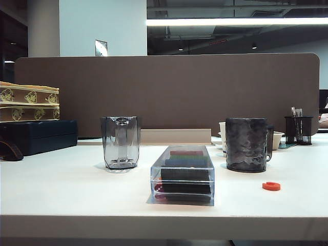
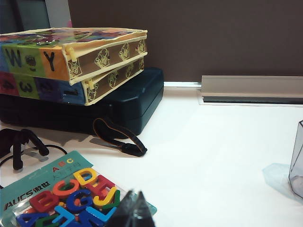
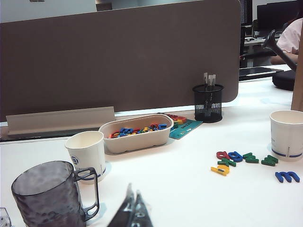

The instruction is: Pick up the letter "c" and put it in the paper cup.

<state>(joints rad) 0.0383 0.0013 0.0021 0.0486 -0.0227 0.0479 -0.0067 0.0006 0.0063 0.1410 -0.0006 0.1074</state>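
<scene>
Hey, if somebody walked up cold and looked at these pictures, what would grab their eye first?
Probably the clear plastic box of dark and coloured layers at the table's front centre, flanked by a faceted clear glass on its left and a smoky grey mug on its right. Next, the small orange-red letter "c" lying alone in front of that mug. Both the left gripper and right gripper hang well above the table, jaws shut, holding nothing.

Only the dark tips of my left end effector (image 2: pixel 134 210) and my right end effector (image 3: pixel 132 213) poke in at the frame edge; the rest is cut off. The clear glass (image 2: pixel 297 161) is sliced by the picture's side in my left wrist view. The grey mug (image 1: pixel 248 144) hides most of the paper cup (image 1: pixel 222 136) behind it in the exterior view.
</scene>
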